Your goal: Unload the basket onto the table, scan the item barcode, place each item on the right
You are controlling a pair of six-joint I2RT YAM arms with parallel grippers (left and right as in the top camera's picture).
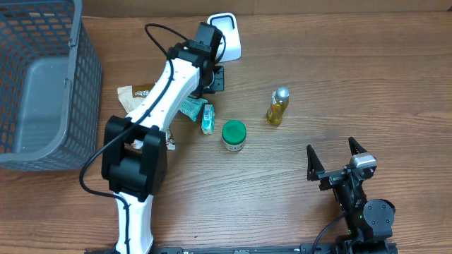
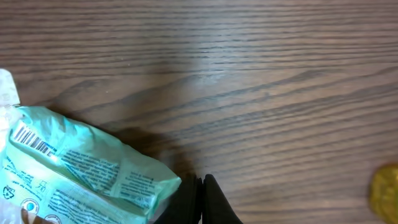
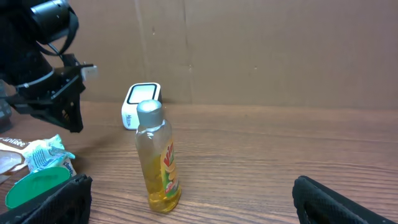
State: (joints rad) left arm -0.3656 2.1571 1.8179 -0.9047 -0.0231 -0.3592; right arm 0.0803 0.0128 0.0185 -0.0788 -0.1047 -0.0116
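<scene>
Nearest the robot's base, and farthest from the scanner, the right gripper stood with its jaws spread wide and nothing between them. It was well apart from everything else on the table.

Moving toward the scanner, we passed a green-lidded jar. A yellow bottle stood upright, off to the scanner's right.

The teal packet came next. We took it for the item to scan, since its barcode faced up near one end. It lay flat on the wood on the robot's side of the scanner.

In the left wrist view its long axis ran slantwise. The barcode end pointed away from the fingers, and the plain end came close beside them. We could not tell whether that corner touched the fingers.

The left gripper hung above the table between the packet and the scanner, just short of the scanner. Its jaws were pressed together and we saw nothing pinched in them.

So the packet lay just behind and to one side of the left jaws, not under them. The left arm was much the nearer of the two.

We judged the next move would need those jaws parted and brought back over the packet's near end. The barcode would have to stay uncovered, so it could be turned toward the scanner.
</scene>
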